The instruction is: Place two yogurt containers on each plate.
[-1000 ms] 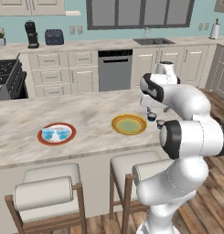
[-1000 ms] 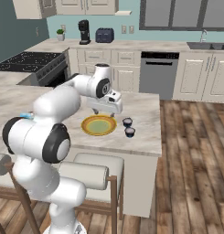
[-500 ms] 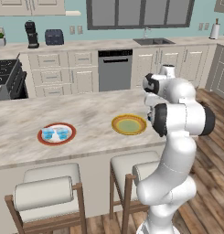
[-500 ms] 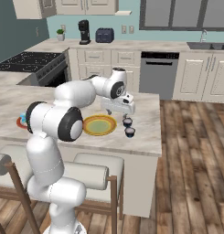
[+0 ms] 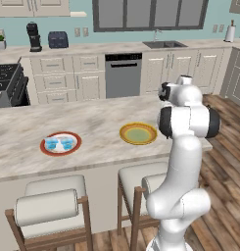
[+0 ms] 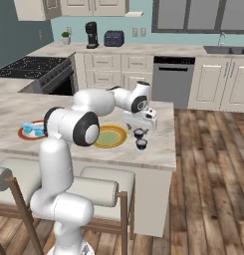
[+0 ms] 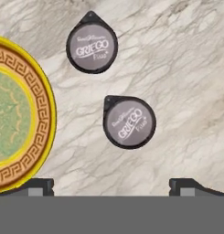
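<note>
Two dark yogurt containers with grey lids stand on the marble counter right of the yellow plate, one nearer and one farther. In the right base view these dark cups sit just off the yellow plate. My gripper hovers over them, open and empty, its fingertips wide apart. Two pale blue yogurt containers rest on the white plate with the red rim. The yellow plate has nothing on it.
The counter's right edge runs close beside the dark cups. Two stools stand below the near edge of the counter. My own arm blocks the counter's right end in the left base view.
The arm has swung right and lower, from above the yellow plate's far side to above the two dark cups. The jaws have stayed open. Nothing on the counter has moved.
</note>
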Available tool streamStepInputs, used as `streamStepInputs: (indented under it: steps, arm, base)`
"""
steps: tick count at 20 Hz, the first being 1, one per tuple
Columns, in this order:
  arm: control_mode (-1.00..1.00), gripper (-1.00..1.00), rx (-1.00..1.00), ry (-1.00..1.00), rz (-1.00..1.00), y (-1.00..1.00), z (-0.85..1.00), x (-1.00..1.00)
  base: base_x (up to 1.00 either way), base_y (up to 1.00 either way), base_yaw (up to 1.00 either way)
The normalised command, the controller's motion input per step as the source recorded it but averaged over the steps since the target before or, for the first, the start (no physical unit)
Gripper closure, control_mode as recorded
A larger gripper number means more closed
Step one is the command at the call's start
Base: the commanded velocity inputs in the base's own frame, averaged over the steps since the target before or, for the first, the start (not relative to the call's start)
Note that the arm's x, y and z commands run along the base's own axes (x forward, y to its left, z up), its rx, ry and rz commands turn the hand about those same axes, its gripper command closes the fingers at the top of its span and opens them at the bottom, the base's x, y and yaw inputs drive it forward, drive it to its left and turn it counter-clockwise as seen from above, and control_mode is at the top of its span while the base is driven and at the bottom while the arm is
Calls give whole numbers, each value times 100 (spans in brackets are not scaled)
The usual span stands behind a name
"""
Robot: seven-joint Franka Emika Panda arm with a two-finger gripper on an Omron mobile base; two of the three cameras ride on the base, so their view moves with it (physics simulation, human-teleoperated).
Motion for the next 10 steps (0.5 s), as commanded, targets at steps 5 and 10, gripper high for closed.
streamStepInputs:
  steps: [5,10]
  arm:
    - [-100,-100,0,-21,2,0,-56,0]
    - [-100,-100,0,-13,0,-11,-49,0]
  base:
    - [0,0,0]
    - [0,0,0]
